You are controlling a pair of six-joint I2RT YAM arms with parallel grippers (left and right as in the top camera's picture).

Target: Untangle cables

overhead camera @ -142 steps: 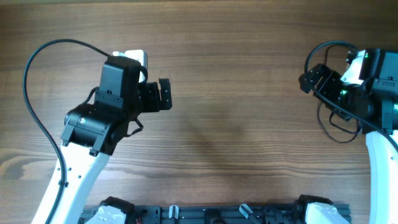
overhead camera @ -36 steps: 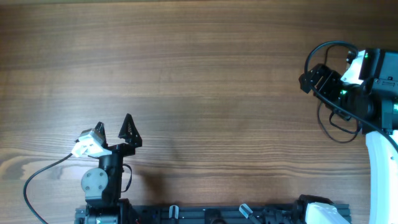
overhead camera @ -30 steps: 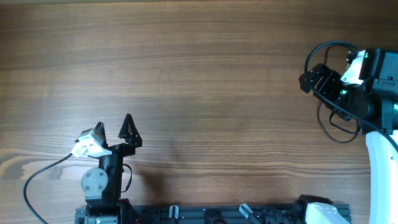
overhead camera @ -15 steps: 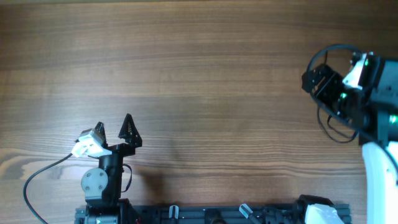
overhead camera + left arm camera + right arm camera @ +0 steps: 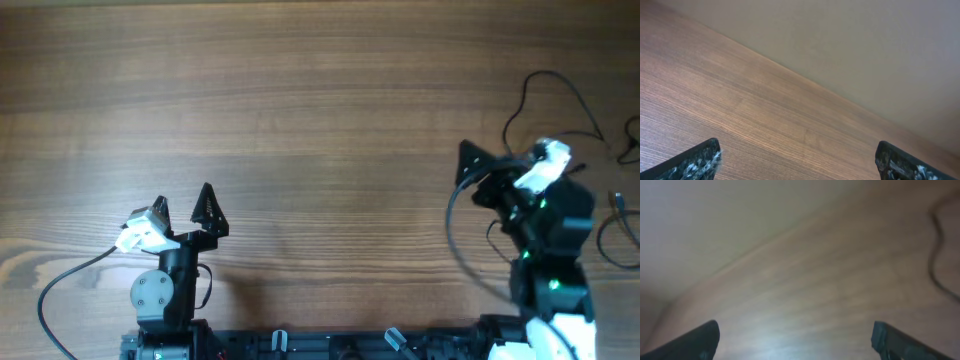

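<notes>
Brown wood-grain table (image 5: pixel 330 120), thin black cables (image 5: pixel 931 265), black speckled fingers on left gripper (image 5: pixel 182 197), white camera housing (image 5: pixel 140 232), green lights on right arm (image 5: pixel 550 230), beige wall (image 5: pixel 865 45)

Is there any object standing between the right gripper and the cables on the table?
Nothing visible does. The right gripper is open and empty, and the cables lie as loose strands beside it near the right edge of the table, with only bare wood between. Its fingers point away from them, toward the middle.
</notes>
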